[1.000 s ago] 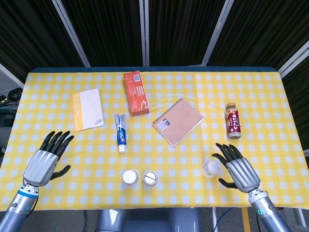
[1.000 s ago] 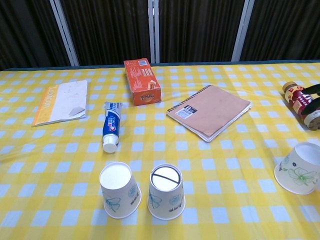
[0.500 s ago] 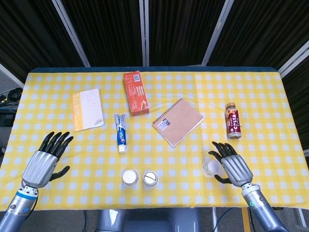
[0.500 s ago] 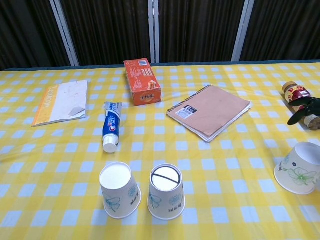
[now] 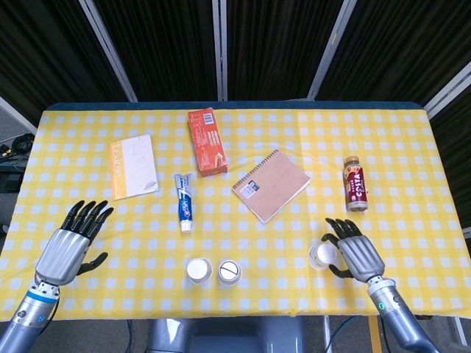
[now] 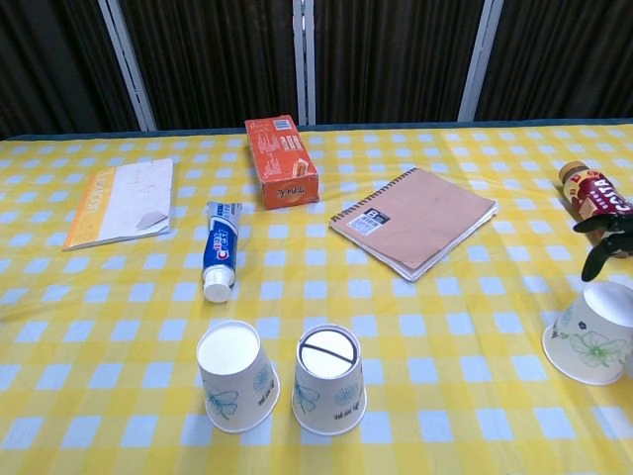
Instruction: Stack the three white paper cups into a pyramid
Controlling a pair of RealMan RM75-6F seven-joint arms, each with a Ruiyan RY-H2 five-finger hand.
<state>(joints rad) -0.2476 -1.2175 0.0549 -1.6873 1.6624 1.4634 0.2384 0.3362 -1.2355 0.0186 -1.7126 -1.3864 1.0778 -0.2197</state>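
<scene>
I have two paper cups standing upside down, just beside each other, near the front edge of the table (image 5: 412,147) at its middle: the left cup (image 6: 236,377) and the middle cup (image 6: 330,380). The third cup (image 5: 321,256) stands, also upside down, off toward the front right corner, well apart from the pair. My right hand (image 5: 355,254) is at that cup's right side with its fingers (image 5: 340,228) spread and curving around it; from the head view I cannot tell whether they touch the cup wall, and the chest view only shows dark fingertips above its rim. I judge the step in hand is grasping this cup. To do it well I'd close thumb and fingers gently on opposite sides of the wall, low enough not to tip it, and light enough not to crush thin paper. Then I'd lift it straight up, keeping it upside down, and carry it clear of the notebook (image 5: 271,184) and toothpaste (image 5: 184,201). It should land bridging the two base cups, centred over the seam between them. My left hand (image 5: 68,248) hangs open-fingered, holding nothing, near the front left corner; it could steady the pair if they shift
</scene>
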